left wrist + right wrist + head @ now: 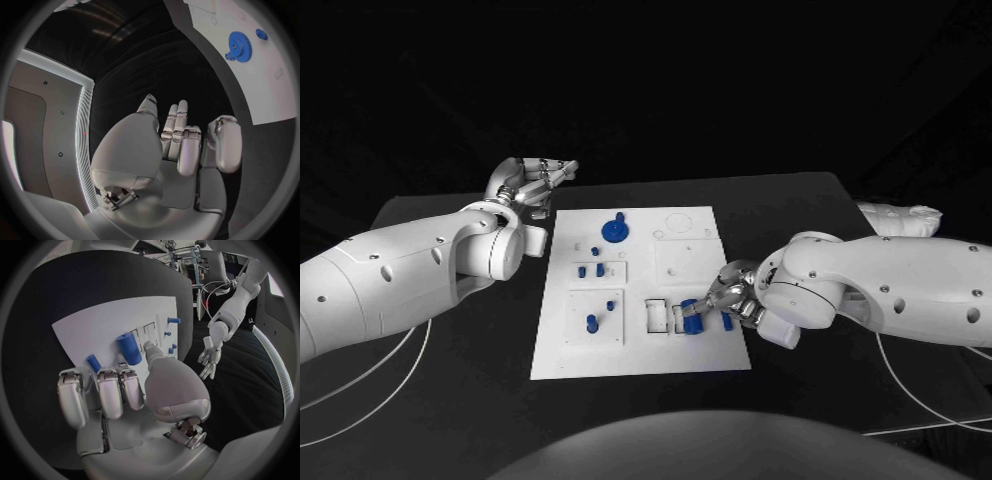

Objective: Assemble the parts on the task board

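1. The left robot hand (531,180) hangs over the black bench (459,215) just off the far left corner of the task board (640,355). Its fingers are partly curled and it holds nothing.
2. The task board is a white plate in the middle of the bench. A blue gear (616,231) with a small knob sits near its far edge. Below that lie two inset panels on the left, each carrying about two small blue pegs. They are too small to count firmly.
3. The parts look like hard, light plastic: stiff, smooth, likely slippery under metal fingertips. I would take a peg round its side, near the top. The gear is best lifted by its knob or by its toothed rim.
4. Near the board's right edge, the right robot hand (733,297) pinches a blue cylinder (129,348) upright between thumb and fingers, over the slotted frames (656,316). A second, thinner blue peg (93,362) stands just beside it.
5. Counted: one gear, one held cylinder, one peg beside it, roughly five small pegs.
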Motion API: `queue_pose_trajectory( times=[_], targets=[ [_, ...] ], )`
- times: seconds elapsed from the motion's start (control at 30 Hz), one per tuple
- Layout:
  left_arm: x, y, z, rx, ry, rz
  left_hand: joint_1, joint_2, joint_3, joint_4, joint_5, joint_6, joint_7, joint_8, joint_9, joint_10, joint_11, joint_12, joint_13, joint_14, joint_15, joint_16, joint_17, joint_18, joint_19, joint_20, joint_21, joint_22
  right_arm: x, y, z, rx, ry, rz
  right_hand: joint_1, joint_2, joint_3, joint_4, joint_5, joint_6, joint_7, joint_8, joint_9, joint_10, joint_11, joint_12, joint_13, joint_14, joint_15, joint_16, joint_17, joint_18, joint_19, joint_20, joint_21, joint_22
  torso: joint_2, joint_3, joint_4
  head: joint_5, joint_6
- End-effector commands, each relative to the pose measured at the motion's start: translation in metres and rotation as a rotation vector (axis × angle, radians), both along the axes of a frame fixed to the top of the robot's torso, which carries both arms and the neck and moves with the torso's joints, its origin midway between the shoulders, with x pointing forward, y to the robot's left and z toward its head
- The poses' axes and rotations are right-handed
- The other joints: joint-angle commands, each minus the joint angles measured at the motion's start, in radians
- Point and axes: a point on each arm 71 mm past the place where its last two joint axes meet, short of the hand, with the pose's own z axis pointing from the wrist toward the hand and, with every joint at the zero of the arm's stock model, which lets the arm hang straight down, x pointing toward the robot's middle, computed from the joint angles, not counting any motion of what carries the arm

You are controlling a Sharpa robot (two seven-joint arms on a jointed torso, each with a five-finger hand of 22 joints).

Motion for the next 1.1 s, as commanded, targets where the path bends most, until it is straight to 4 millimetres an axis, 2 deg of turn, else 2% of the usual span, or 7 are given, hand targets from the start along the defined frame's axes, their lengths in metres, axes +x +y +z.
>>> queue_pose_trajectory(
  times=[0.03, 0.37, 0.43, 0.63, 0.8, 0.9, 1.1],
  targets=[
    [-0.0003, -0.0033, 0.0010, -0.007, -0.005, -0.023, 0.004, 0.008, -0.006, -0.002, 0.004, -0.008, 0.001, -0.004, 0.001, -0.006, 0.003, 0.001, 0.000, 0.098, 0.004, 0.000, 0.251, -0.003, 0.002, 0.003, -0.003, 0.217, -0.0009, 0.0009, -0.0026, -0.018, 0.014, -0.009, 0.014, 0.003, 0.006, -0.009, -0.012, -0.012, 0.024, 0.009, 0.004, 0.105, 0.004, 0.003, 0.263, 0.104, 0.005, 0.006, 0.263, -0.014, 0.105, 0.007, 0.005, 0.263, 0.000, -0.0003, 0.0011, -0.003, 0.000],
    [-0.0001, -0.0039, 0.0009, -0.008, -0.004, -0.024, 0.004, 0.008, -0.006, -0.002, 0.004, -0.008, 0.001, -0.004, 0.001, -0.006, 0.003, 0.001, 0.000, 0.098, 0.004, 0.000, 0.251, -0.003, 0.002, 0.003, -0.003, 0.217, -0.0030, 0.0020, -0.0066, -0.023, 0.032, 0.007, 0.046, 0.008, 0.029, -0.047, -0.034, -0.052, 0.018, 0.050, 0.024, 0.105, -0.002, 0.003, 0.263, 0.104, 0.002, 0.006, 0.263, -0.014, 0.105, 0.004, 0.005, 0.263, -0.001, -0.0011, 0.0000, -0.007, 0.000],
    [0.0000, -0.0044, 0.0008, -0.008, -0.004, -0.026, 0.005, 0.010, -0.009, -0.002, 0.005, -0.009, 0.001, -0.003, 0.002, -0.006, 0.003, 0.001, 0.000, 0.098, 0.004, 0.001, 0.252, -0.004, 0.003, 0.003, -0.002, 0.217, -0.0031, 0.0023, -0.0073, -0.025, 0.033, 0.009, 0.056, 0.012, 0.036, -0.057, -0.039, -0.055, 0.017, 0.063, 0.030, 0.105, -0.002, 0.003, 0.263, 0.104, 0.001, 0.006, 0.263, -0.014, 0.105, 0.003, 0.005, 0.263, -0.001, -0.0002, 0.0005, -0.007, 0.000],
    [0.0000, -0.0050, 0.0007, -0.009, -0.003, -0.028, 0.005, 0.010, -0.009, -0.002, 0.005, -0.009, 0.001, -0.003, 0.002, -0.006, 0.003, 0.001, 0.000, 0.098, 0.004, 0.001, 0.252, -0.004, 0.003, 0.003, -0.002, 0.217, -0.0034, 0.0041, -0.0096, -0.031, 0.030, 0.021, 0.091, 0.038, 0.064, -0.083, -0.067, -0.045, 0.019, 0.107, 0.048, 0.105, -0.001, 0.003, 0.263, 0.104, -0.002, 0.006, 0.263, -0.014, 0.105, 0.000, 0.005, 0.263, 0.000, 0.0006, 0.0013, -0.006, 0.000],
    [-0.0001, -0.0048, 0.0006, -0.009, -0.002, -0.028, 0.005, 0.010, -0.009, -0.002, 0.005, -0.009, 0.001, -0.003, 0.002, -0.006, 0.003, 0.001, 0.000, 0.098, 0.004, 0.001, 0.252, -0.004, 0.003, 0.003, -0.002, 0.217, -0.0030, 0.0043, -0.0103, -0.035, 0.015, 0.023, 0.107, 0.063, 0.084, -0.091, -0.088, 0.007, 0.019, 0.140, 0.061, 0.105, -0.001, 0.003, 0.263, 0.104, -0.003, 0.006, 0.263, -0.014, 0.105, -0.001, 0.005, 0.263, 0.000, 0.0003, 0.0006, -0.005, 0.000],
    [-0.0001, -0.0048, 0.0006, -0.009, -0.002, -0.028, 0.005, 0.010, -0.009, -0.002, 0.005, -0.009, 0.001, -0.003, 0.002, -0.006, 0.003, 0.001, 0.000, 0.098, 0.004, 0.001, 0.252, -0.004, 0.003, 0.003, -0.002, 0.217, -0.0023, 0.0038, -0.0106, -0.037, 0.004, 0.021, 0.111, 0.072, 0.094, -0.091, -0.095, 0.046, 0.012, 0.142, 0.060, 0.105, -0.006, 0.003, 0.263, 0.104, -0.007, 0.006, 0.263, -0.014, 0.105, -0.004, 0.005, 0.263, -0.001, -0.0002, 0.0005, -0.005, 0.000],
    [0.0000, -0.0053, 0.0006, -0.009, -0.002, -0.029, 0.005, 0.010, -0.009, -0.002, 0.005, -0.009, 0.001, -0.003, 0.002, -0.006, 0.003, 0.001, 0.000, 0.098, 0.004, 0.001, 0.252, -0.004, 0.003, 0.003, -0.002, 0.217, -0.0018, 0.0040, -0.0116, -0.039, -0.003, 0.023, 0.099, 0.064, 0.091, -0.083, -0.109, 0.069, 0.008, 0.124, 0.050, 0.105, -0.011, 0.003, 0.263, 0.104, -0.012, 0.006, 0.263, -0.014, 0.105, -0.008, 0.005, 0.263, -0.001, -0.0005, 0.0006, -0.005, 0.000]
  ],
)
